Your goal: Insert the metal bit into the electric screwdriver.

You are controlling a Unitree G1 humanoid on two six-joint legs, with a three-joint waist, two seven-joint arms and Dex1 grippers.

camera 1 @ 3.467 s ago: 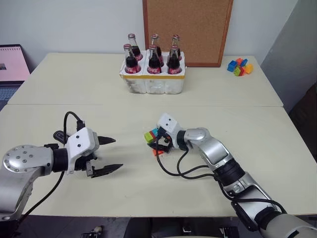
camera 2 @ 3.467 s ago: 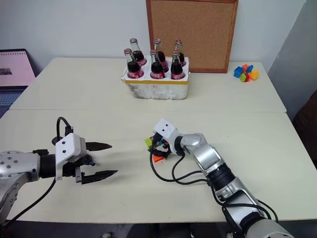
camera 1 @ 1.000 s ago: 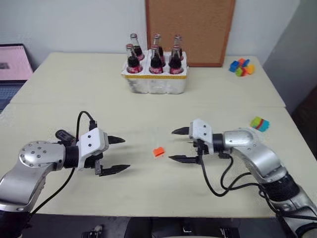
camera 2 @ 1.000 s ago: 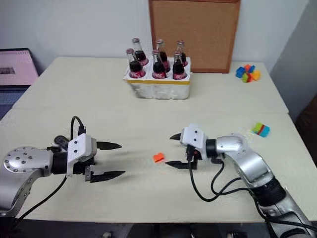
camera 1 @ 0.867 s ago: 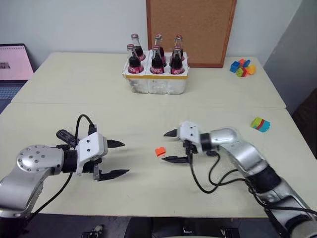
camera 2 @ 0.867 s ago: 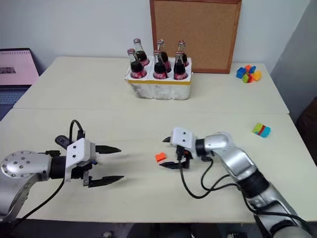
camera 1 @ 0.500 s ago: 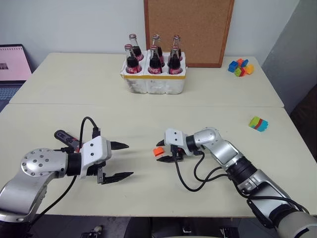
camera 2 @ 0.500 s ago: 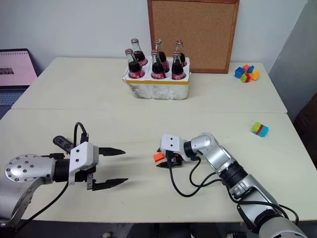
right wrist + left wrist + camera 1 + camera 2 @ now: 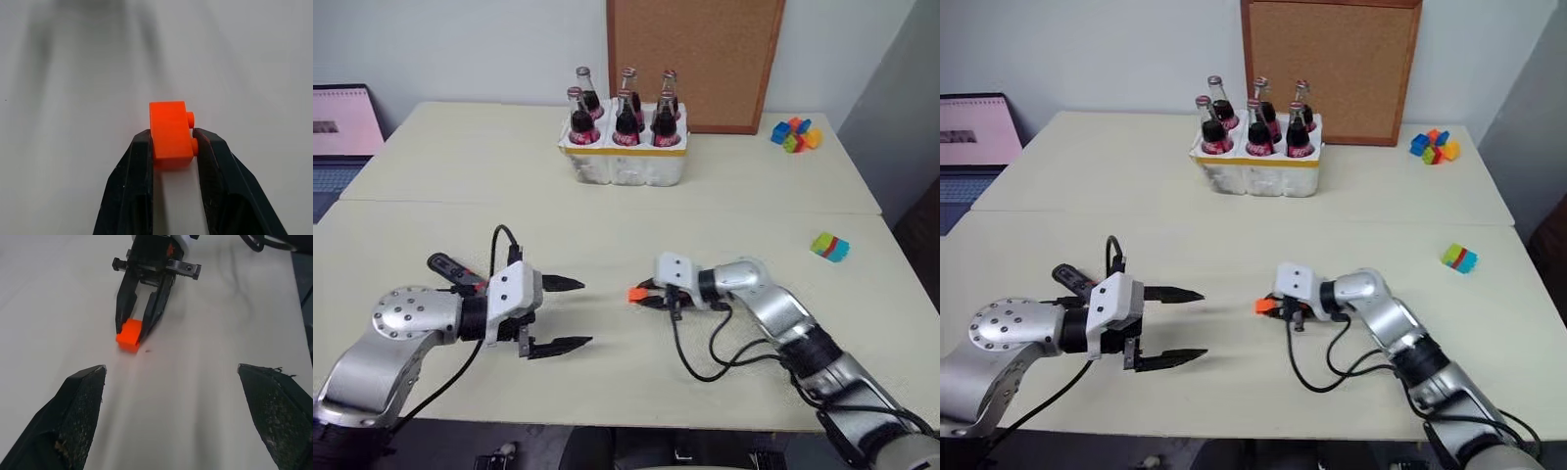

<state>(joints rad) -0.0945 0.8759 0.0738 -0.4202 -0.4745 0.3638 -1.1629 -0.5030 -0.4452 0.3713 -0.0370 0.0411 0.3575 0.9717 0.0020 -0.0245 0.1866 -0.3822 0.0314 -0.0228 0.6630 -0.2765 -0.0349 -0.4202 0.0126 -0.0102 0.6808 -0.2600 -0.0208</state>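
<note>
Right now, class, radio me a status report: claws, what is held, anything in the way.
Left claw open, holding nothing. Right claw shut on the orange block, low over the table. No bit seen; screwdriver behind the left claw. Nothing between the claws.

Electric screwdriver (image 9: 445, 266): black, pen-shaped, a touch of red at the end nearest the arm. Lay flat and slanted on the table (image 9: 754, 225), at the robot's left, behind the left end effector (image 9: 585, 313), partly hidden by its wrist.

You see a smooth matt orange plastic brick (image 9: 170, 132), a matt cream table (image 9: 607, 382), glossy glass bottles (image 9: 626, 108), a cork board (image 9: 695, 54)
</note>
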